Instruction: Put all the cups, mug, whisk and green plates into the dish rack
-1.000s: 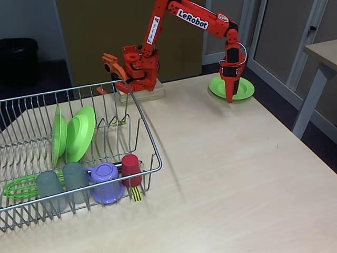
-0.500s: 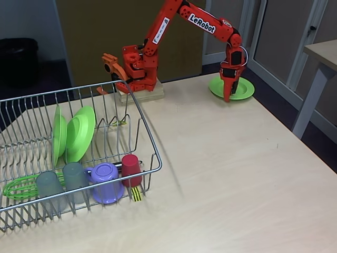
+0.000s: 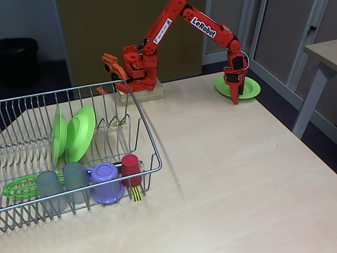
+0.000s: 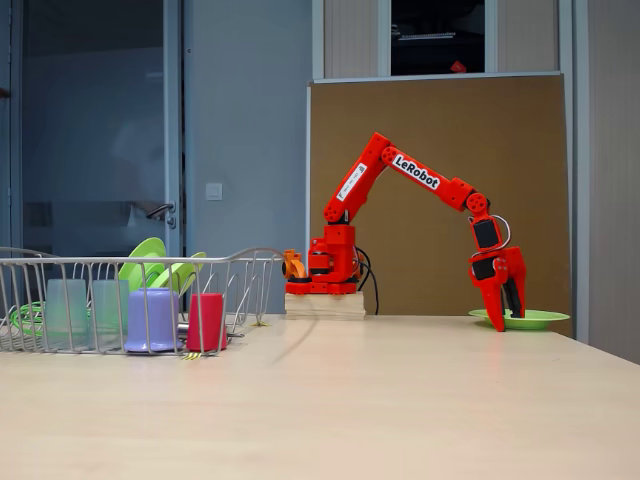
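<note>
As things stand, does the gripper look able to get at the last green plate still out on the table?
Probably yes. The gripper points down at the near edge of the green plate, which lies flat on the table with nothing beside it. Whether the fingers touch its rim is unclear.

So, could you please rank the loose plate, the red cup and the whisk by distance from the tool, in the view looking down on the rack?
1. Loose plate, right beside the tool.
2. Red cup, at the rack's right end.
3. Whisk, at the rack's far left.
</note>
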You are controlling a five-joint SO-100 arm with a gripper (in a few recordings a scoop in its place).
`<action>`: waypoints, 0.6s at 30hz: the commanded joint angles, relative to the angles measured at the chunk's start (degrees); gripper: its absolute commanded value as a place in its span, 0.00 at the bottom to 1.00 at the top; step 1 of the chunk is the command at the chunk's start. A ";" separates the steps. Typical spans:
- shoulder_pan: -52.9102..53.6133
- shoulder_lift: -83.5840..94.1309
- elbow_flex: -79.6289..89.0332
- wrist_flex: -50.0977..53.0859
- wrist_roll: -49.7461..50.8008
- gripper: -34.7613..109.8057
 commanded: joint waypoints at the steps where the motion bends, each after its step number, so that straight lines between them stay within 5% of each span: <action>1: -0.26 1.23 3.16 0.00 -0.35 0.24; 6: 2.64 11.07 9.84 3.69 -7.73 0.24; 18: 17.31 35.51 11.78 30.50 -27.07 0.24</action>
